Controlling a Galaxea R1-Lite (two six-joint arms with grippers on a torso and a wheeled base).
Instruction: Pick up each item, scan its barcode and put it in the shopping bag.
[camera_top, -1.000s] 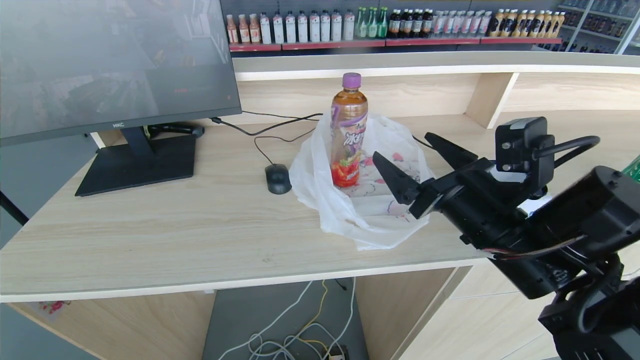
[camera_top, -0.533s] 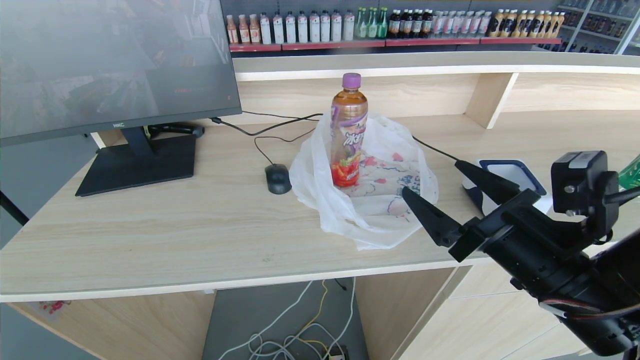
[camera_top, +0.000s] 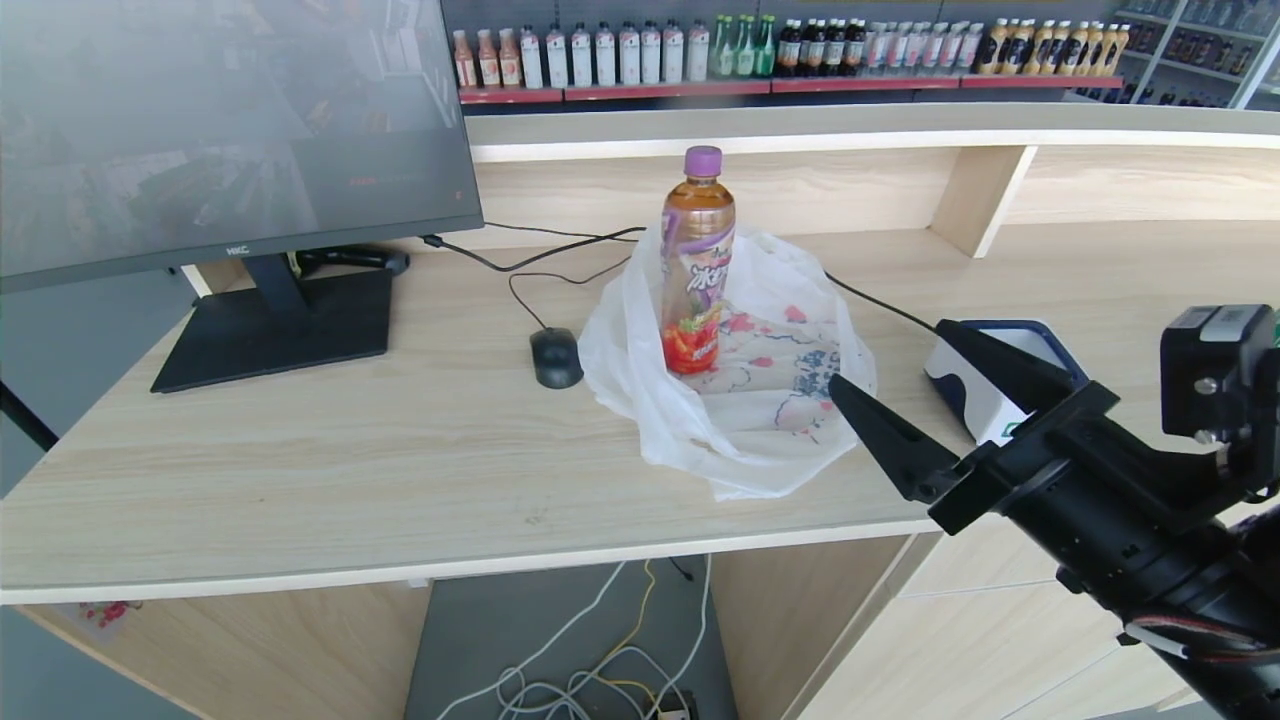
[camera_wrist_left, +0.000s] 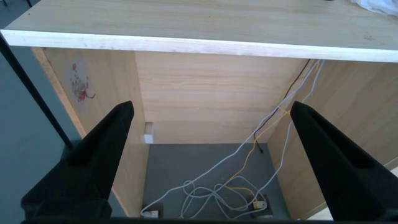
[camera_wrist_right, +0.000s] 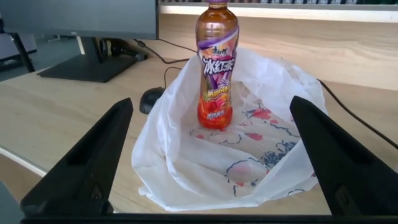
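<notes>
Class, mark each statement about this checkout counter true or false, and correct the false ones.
1. The bottle stands upright in the shopping bag. True.
2. The right gripper is shut on the bottle. False: it is open, holds nothing and is apart from the bottle.
3. The mouse lies to the right of the bag. False: it lies to the bag's left, towards the monitor.
4. The scanner sits on the counter to the bag's right. True.

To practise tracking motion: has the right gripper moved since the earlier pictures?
Yes. The right gripper has pulled back from over the shopping bag, rightward and toward the counter's front edge.
</notes>
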